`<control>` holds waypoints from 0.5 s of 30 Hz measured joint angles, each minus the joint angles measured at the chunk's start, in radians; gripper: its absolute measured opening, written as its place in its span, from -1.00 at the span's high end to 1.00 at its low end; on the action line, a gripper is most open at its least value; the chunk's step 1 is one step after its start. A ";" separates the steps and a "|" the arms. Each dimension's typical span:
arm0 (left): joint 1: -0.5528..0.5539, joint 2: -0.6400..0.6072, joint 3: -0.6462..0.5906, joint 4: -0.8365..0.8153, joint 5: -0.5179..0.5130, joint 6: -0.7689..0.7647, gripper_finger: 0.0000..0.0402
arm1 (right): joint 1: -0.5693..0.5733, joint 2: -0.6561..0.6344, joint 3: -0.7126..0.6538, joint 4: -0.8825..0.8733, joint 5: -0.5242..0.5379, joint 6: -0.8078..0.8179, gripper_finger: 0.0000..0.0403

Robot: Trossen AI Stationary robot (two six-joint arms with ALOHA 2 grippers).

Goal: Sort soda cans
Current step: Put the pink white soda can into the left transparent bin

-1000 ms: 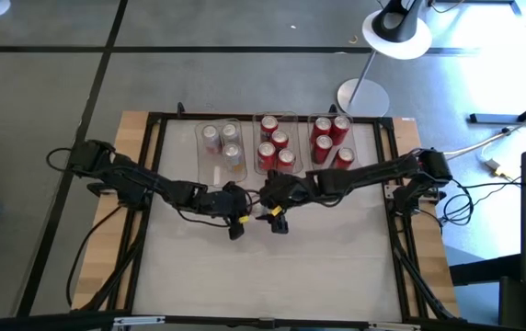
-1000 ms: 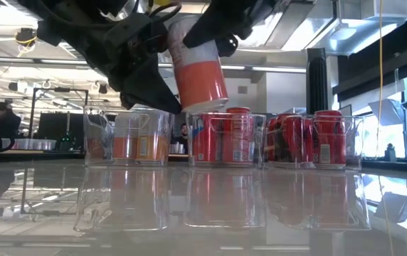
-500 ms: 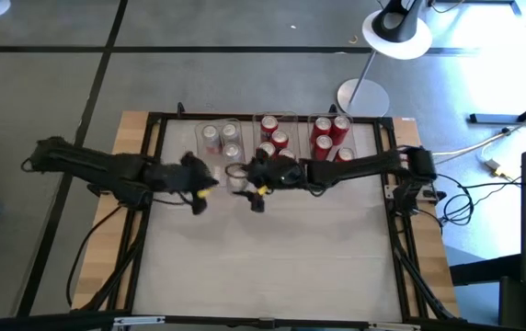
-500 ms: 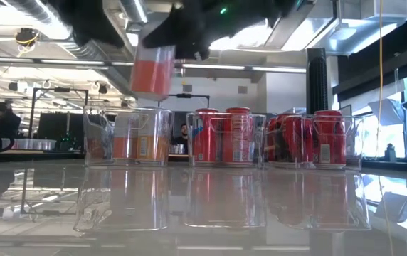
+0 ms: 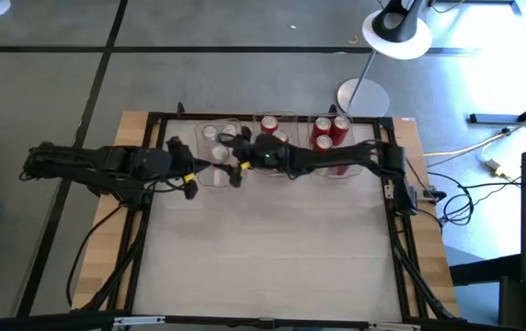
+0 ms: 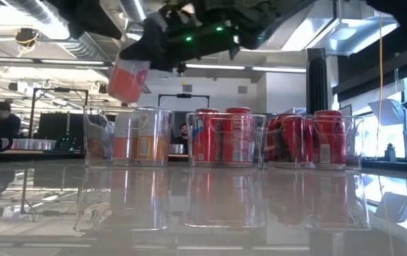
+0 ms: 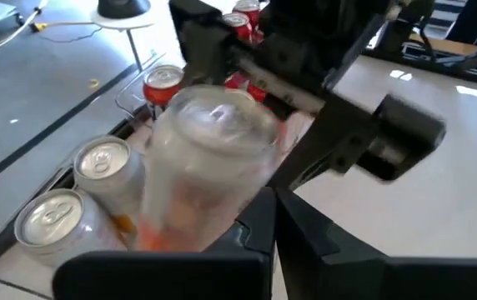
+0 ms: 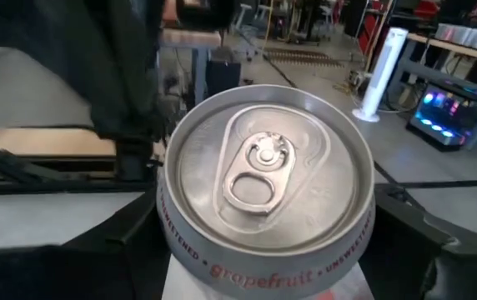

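Right hand (image 5: 233, 168) clamped on a held can (image 6: 127, 80), white and orange, tilted, lifted above the left bin (image 6: 90, 146) at upper left of the low view. High view shows that can's pale top by the right gripper, just below the two cans in the left bin. Right wrist view shows the can's silver top (image 8: 265, 169) with pull tab and "grapefruit" on the rim, fingers mostly cut off at the frame edges. Left wrist view shows it blurred, held over two silver-topped cans (image 7: 103, 162) in the left bin.

Left hand (image 5: 189, 187) sits left of centre in the high view, by the left bin's near edge; its fingers are together.

Versus half a second ago: the held can has moved further left in the low view and now tilts; the right arm reaches further left over the bins; the left hand has moved a little left and up in the high view.

Middle bin (image 6: 195, 142) and right bin (image 6: 360, 146) hold red cans (image 6: 218, 135); count unclear in the low view, cans overlapping. Tabletop (image 5: 272, 257) glossy, reflecting the bins.
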 joint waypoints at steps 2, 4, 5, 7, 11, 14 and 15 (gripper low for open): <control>0.008 0.005 0.000 0.002 0.000 0.006 0.98 | -0.007 0.042 0.076 -0.055 -0.001 -0.025 -0.45; 0.017 0.011 0.000 -0.002 -0.002 0.015 0.98 | -0.012 0.078 0.149 -0.126 -0.004 -0.037 -0.45; 0.021 0.014 0.000 0.000 -0.008 0.015 0.98 | -0.014 0.096 0.181 -0.160 -0.007 -0.045 -0.45; 0.027 0.015 0.000 -0.005 -0.015 0.015 0.98 | -0.017 0.135 0.245 -0.217 -0.007 -0.059 -0.45; 0.027 0.015 0.000 -0.005 -0.021 0.014 0.98 | -0.018 0.197 0.301 -0.273 -0.007 -0.066 -0.45; 0.027 0.015 0.000 -0.005 -0.026 0.014 0.98 | -0.018 0.228 0.301 -0.272 -0.007 -0.067 -0.45; 0.027 0.015 0.000 -0.003 -0.026 0.015 0.98 | -0.018 0.236 0.301 -0.273 -0.006 -0.066 -0.45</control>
